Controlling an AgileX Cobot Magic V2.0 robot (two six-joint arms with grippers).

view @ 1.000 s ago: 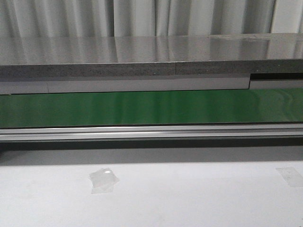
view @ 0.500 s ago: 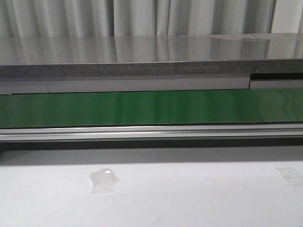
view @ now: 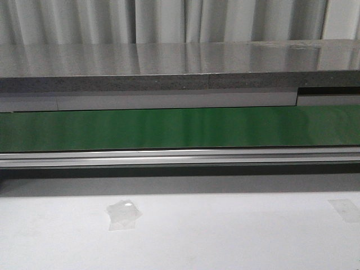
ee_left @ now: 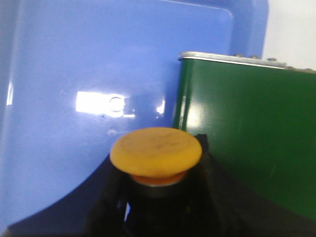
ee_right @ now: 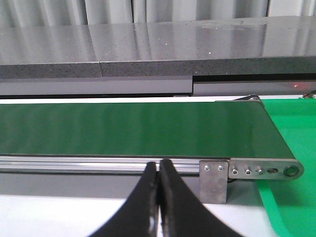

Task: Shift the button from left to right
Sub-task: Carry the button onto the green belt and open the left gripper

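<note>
In the left wrist view my left gripper [ee_left: 155, 190] is shut on the button [ee_left: 156, 151]. Its round yellow-orange cap stands up between the black fingers [ee_left: 106, 197], and its black body is mostly hidden by them. The button hangs over a blue tray [ee_left: 74, 74] beside the end of the green conveyor belt [ee_left: 247, 133]. In the right wrist view my right gripper [ee_right: 159, 165] is shut and empty, in front of the belt's aluminium rail [ee_right: 98, 163]. Neither gripper nor the button shows in the front view.
The green belt [view: 180, 128] runs across the front view, with a grey shelf [view: 180, 70] behind it. Clear tape scraps [view: 124, 214] lie on the white table. A green tray [ee_right: 291, 207] sits at the belt's right end, by a metal bracket [ee_right: 213, 180].
</note>
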